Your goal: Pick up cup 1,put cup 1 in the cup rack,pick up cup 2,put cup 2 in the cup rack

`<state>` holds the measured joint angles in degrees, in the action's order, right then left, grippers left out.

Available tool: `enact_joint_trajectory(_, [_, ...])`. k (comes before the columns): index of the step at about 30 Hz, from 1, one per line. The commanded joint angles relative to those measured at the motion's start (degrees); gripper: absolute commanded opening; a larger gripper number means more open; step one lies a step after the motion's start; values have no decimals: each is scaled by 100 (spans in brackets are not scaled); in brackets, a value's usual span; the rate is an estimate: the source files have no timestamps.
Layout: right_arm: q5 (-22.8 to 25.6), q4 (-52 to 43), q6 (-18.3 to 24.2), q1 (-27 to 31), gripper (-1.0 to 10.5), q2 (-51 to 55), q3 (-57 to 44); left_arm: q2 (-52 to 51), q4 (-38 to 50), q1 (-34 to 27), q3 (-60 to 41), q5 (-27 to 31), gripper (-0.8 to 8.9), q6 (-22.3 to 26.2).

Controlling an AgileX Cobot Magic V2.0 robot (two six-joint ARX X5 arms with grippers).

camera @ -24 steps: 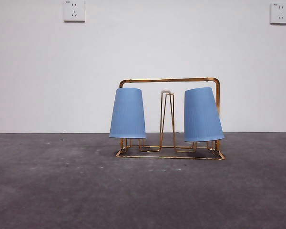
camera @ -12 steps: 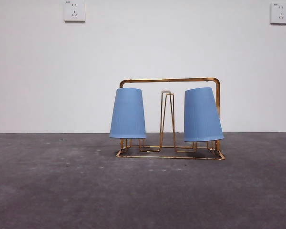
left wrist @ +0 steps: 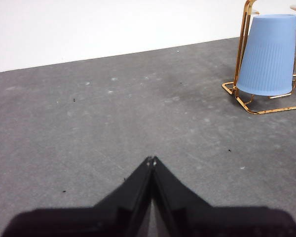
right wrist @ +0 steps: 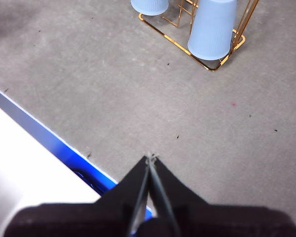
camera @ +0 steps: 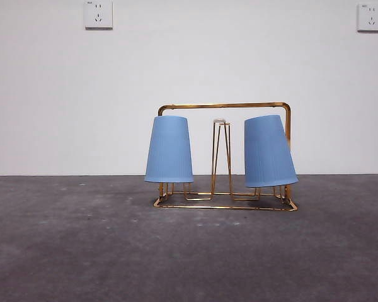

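Two blue cups hang upside down on the gold wire cup rack [camera: 224, 106]. The left cup [camera: 169, 150] stands straight on its peg; the right cup [camera: 269, 151] leans to the left. A bare hairpin peg [camera: 221, 157] rises between them. The left wrist view has one cup [left wrist: 267, 55] and the rack's corner [left wrist: 237, 101] far off. The right wrist view catches both cups [right wrist: 213, 28] [right wrist: 149, 6] on the rack [right wrist: 226, 55]. My left gripper [left wrist: 151, 160] is shut and empty, low over bare table. My right gripper [right wrist: 150, 158] is shut and empty, well back from the rack.
Grey table surface [camera: 82, 251] spreads around the rack. A white wall with two sockets [camera: 98, 14] [camera: 370, 17] stands behind. In the right wrist view a blue-edged table border [right wrist: 44, 133] and white floor lie near the gripper.
The right cup has shifted very slightly to the right on its peg. Nothing else has moved.
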<state>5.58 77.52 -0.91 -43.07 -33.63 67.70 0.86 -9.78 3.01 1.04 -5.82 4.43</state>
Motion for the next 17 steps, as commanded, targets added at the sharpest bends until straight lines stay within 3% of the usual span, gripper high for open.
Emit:
enact_joint_trajectory(1, [4,96,-57,0,3,0,-37,7,48,-13,-61,-17,-1,-35])
enact_joint_trajectory(9, [35,63,-52,52,3,2,-37,7,48,-13,-61,-20,-1,-35])
enact_joint_trajectory(12, [221,-4,289,597,3,125,-35,9,48,-13,-61,-20,-1,-35])
enact_joint_trajectory(17, [-125,-1158,575,2321,3,420,-81,28,48,-13,-61,-20,-1,-35])
